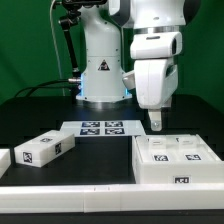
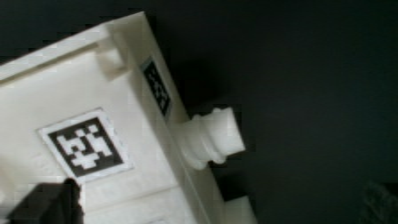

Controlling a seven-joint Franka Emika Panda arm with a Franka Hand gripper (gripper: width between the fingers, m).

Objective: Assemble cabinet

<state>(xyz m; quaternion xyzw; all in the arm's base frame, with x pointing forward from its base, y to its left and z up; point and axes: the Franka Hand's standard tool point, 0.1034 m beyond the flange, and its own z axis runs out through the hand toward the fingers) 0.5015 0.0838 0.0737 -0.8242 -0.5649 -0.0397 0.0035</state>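
The cabinet body (image 1: 150, 172) lies flat on the black table (image 1: 30, 115) at the lower right of the exterior view. Its recessed panels and their tags face up, and one more tag sits on the near wall. Laid this way it appears to serve as the base that the other parts get fitted to. Its broad footprint should keep it from tipping when pressed.

The wrist view shows one corner of the body close up, with a tag on the top face and a second on the side wall. A short round peg (image 2: 214, 140) sticks out of that wall over the dark table. I judge it to be a threaded peg that the top piece screws onto.

The gripper (image 1: 155, 122) hangs pointing straight down just above the body's far edge, touching nothing that can be seen. In the wrist view one dark finger (image 2: 45, 205) shows over the box, and a dim shape on the opposite side seems to be the other. The fingers therefore look spread with nothing between them, a pose for lining up rather than carrying.

A long tagged piece (image 1: 45, 150) lies at the left middle of the exterior view, well apart from the body. Another white piece (image 1: 4, 160) is cut by the left edge. Both lie loose, within reach for later steps. The marker board (image 1: 100, 127) lies at centre, behind them.
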